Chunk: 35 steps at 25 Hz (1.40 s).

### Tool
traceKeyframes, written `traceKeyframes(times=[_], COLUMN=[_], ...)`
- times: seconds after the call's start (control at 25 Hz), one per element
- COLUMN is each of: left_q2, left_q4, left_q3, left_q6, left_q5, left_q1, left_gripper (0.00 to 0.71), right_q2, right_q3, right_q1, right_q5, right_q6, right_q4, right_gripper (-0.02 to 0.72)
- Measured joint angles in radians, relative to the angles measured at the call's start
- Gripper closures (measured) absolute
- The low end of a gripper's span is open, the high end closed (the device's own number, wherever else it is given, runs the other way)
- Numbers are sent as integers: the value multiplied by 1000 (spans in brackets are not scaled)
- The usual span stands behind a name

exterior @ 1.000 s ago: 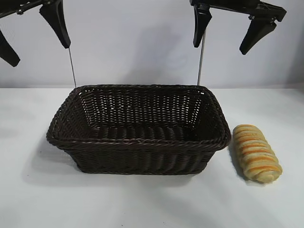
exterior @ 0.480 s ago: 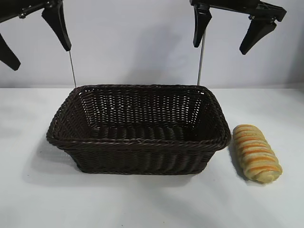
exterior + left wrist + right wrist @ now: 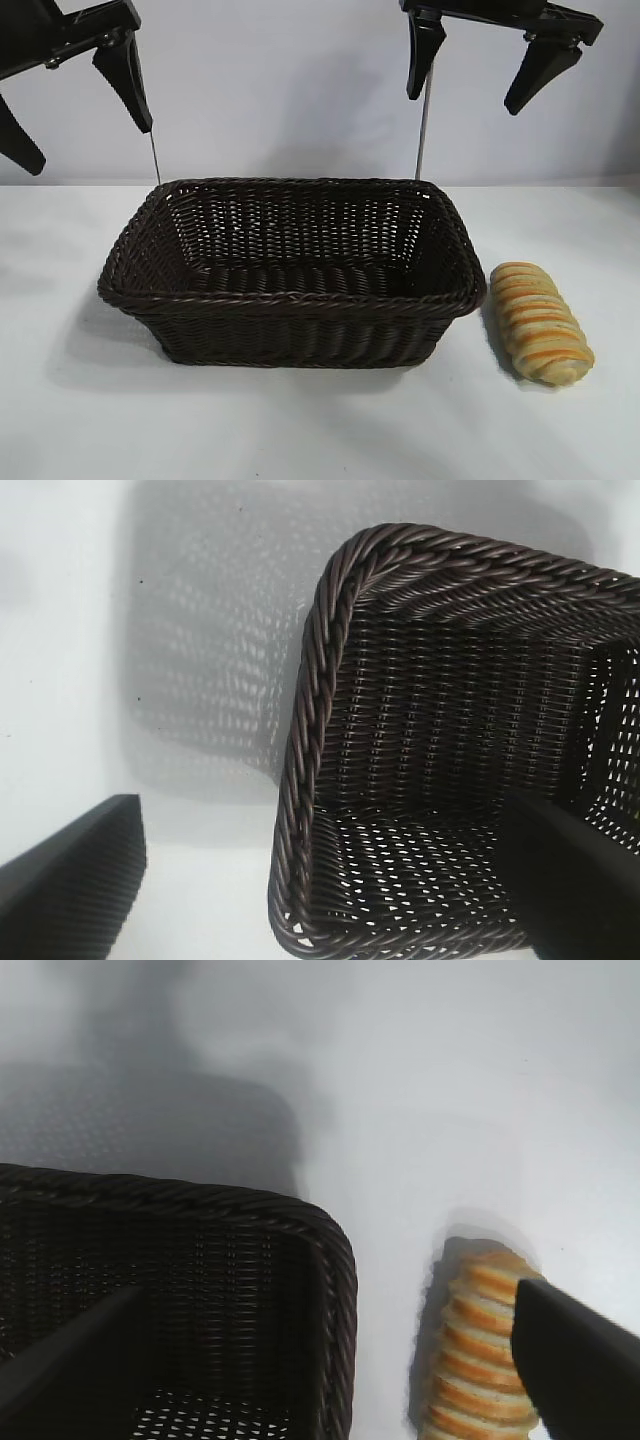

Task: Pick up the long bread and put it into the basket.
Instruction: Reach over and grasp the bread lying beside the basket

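White table with basket [image 3: 290,275] centre and bread [image 3: 540,322] untouched at right; left gripper [image 3: 75,105], slightly lowered, and right gripper [image 3: 485,70] hang wide open, empty.

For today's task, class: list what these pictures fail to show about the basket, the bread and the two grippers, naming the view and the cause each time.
- Basket: its floor along the near side, exterior view, hidden by the near wall.
- Long bread: its near end, right wrist view, cut by the picture's edge and covered by a finger.
- Left gripper: its body and arm, exterior view, cut by the edge.
- Right gripper: its arm, exterior view, cut by the top edge.
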Motion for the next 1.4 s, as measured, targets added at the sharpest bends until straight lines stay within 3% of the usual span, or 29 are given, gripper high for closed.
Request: traceKeyframes(times=[0.56, 0.88, 1.24, 1.4], left_q2=[0, 0, 0, 0], left_q4=[0, 0, 0, 0], left_q3=[0, 0, 0, 0], left_q6=[1, 1, 1, 1], left_q5=[-1, -1, -1, -9], left_q1=[0, 0, 0, 0], left_gripper=[25, 25, 25, 25], right_q2=[0, 0, -63, -119], right_q3=[0, 0, 0, 83], right_q1=[0, 0, -1, -12], right_q5=[1, 1, 1, 0], right_q6=[-25, -32, -51, -51], right_q4=[-7, -99, -154, -161], right_gripper=[8, 8, 8, 8])
